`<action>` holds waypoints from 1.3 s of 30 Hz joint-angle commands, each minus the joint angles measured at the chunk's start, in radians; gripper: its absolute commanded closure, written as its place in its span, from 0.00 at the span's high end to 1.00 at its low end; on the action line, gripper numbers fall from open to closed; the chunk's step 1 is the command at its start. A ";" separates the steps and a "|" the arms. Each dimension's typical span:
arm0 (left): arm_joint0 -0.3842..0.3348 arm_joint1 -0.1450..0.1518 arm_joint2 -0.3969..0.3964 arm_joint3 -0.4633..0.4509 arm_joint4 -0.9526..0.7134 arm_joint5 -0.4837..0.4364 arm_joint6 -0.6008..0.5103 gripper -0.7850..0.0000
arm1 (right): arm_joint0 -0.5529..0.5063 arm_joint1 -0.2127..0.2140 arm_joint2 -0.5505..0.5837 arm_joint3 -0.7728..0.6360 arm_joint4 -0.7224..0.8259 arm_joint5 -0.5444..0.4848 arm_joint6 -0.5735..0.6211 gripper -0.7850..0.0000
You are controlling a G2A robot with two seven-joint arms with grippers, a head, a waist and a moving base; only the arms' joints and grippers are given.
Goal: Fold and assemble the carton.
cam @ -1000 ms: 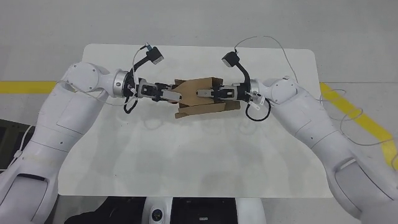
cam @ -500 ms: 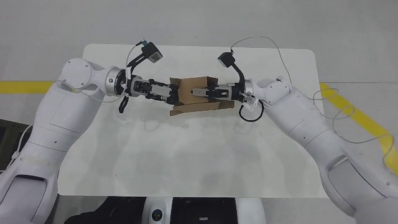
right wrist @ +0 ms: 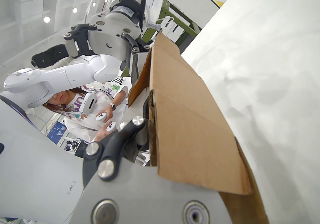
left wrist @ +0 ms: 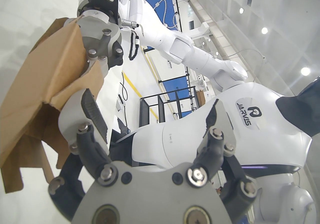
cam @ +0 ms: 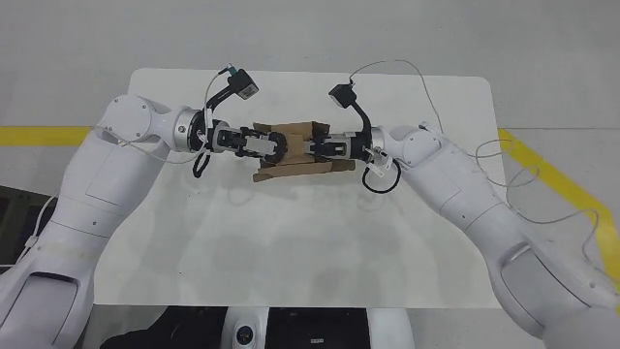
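Roughly, carton (cam: 295, 148) is over the table (cam: 320, 252) middle (nearer far edge).

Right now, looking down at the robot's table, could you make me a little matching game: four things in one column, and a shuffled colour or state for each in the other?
Things:
1. carton
2. table
3. floor stripe
4. left gripper

Matches:
a. yellow
b. fingers spread wide open
c. brown
d. white, lying flat under both arms

Pairs: 1-c; 2-d; 3-a; 4-b
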 commanded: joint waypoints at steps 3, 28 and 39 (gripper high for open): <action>0.005 0.001 -0.005 -0.009 0.028 -0.013 0.013 1.00 | -0.003 -0.004 0.004 -0.002 -0.003 0.001 0.001 0.00; 0.019 -0.005 0.000 0.025 0.186 -0.106 0.106 1.00 | -0.115 0.079 0.125 -0.100 -0.022 0.054 0.054 0.00; 0.005 -0.013 0.003 0.022 0.164 -0.097 0.097 1.00 | -0.163 0.104 0.145 -0.195 -0.027 0.110 0.110 0.00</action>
